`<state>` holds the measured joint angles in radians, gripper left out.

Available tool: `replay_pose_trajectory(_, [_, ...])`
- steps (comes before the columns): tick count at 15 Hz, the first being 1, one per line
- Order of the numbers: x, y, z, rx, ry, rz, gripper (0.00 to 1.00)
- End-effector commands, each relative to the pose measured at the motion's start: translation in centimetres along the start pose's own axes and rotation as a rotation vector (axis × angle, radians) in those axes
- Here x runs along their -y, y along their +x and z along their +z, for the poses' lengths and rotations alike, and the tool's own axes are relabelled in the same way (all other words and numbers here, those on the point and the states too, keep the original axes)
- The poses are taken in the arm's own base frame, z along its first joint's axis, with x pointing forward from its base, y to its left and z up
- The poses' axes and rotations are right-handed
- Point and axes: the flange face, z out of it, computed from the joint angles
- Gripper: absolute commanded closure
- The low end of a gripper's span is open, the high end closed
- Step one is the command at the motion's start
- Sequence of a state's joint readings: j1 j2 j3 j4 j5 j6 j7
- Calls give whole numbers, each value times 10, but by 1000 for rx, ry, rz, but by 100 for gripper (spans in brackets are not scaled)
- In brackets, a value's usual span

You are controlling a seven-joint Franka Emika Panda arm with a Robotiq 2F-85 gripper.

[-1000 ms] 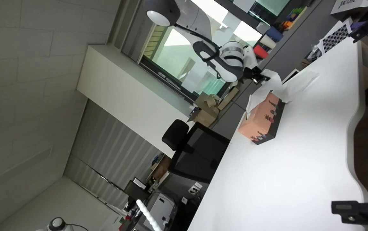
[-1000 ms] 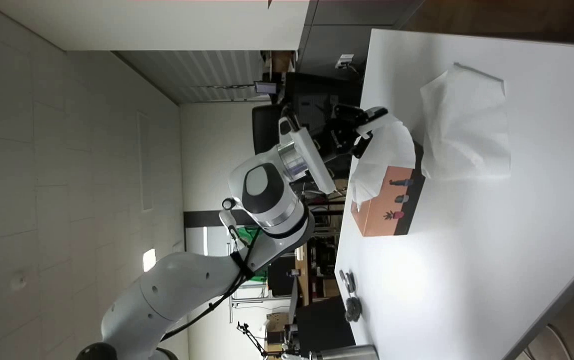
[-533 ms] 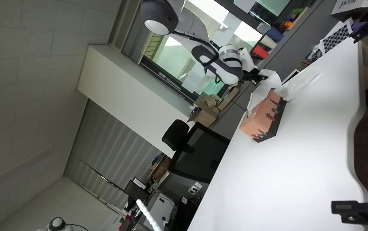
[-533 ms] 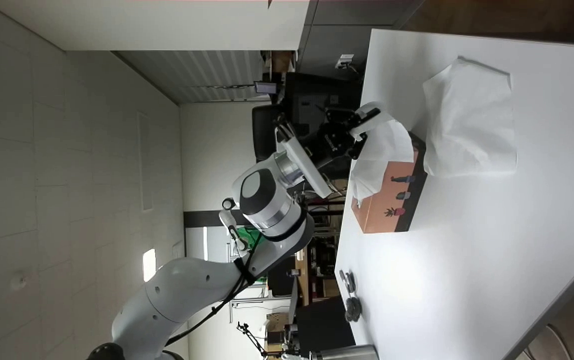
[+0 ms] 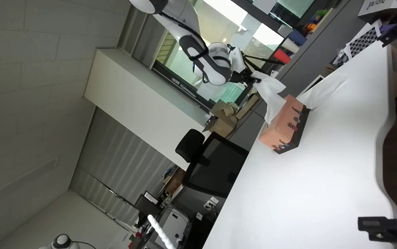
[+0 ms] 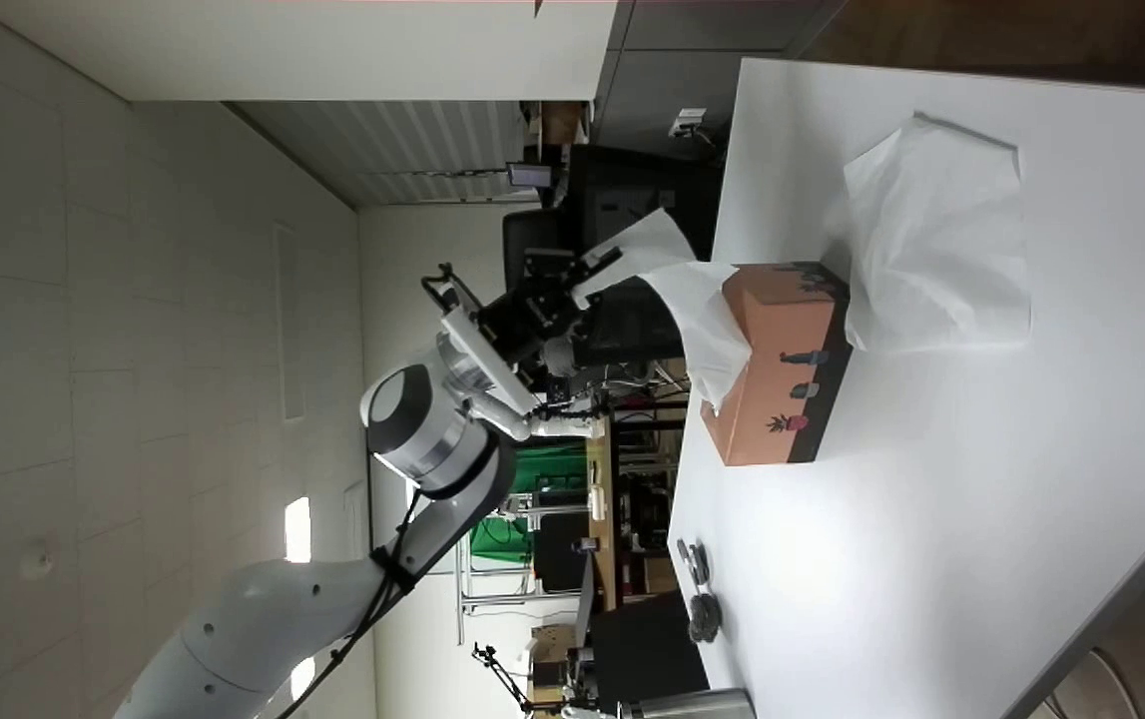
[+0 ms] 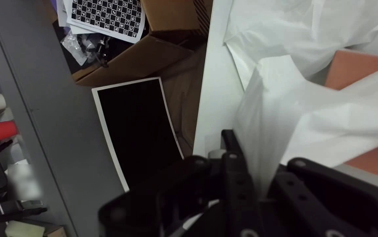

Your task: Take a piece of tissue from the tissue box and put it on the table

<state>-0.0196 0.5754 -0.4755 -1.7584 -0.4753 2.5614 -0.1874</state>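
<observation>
In an exterior view, the black two-fingered gripper (image 6: 597,285) was clamped on a thin white piece of tissue (image 6: 702,312), which ran R to the top of the patterned salmon-brown-and-black tissue box (image 6: 770,381). Step, prob.: extraction; its tail end maybe wasn't free, so next move called for pulling clear, then lowering. Further R, the broad smooth white table (image 6: 931,479) bore a flat white paper sheet (image 6: 936,245) just beside the box; brown floor (image 6: 1021,45) lay beyond.

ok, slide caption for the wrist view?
Gripper pinching white tissue, tissue box partly behind it, another sheet on the table.
</observation>
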Motion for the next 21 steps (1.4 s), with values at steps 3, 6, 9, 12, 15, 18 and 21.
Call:
replay_pose_trajectory(3, [-36,1,-94,-44,42,39,100])
replay_pose_trajectory(6, [-50,1,-134,-63,90,36,100])
replay_pose_trajectory(9, [-59,-2,-155,-61,103,29,100])
replay_pose_trajectory(12, [-71,-7,-149,-39,82,38,100])
replay_pose_trajectory(15, [-69,-17,-116,-7,86,63,100])
replay_pose_trajectory(18, [-70,-31,-60,52,126,112,100])
replay_pose_trajectory(21, [-62,-49,5,119,179,171,100])
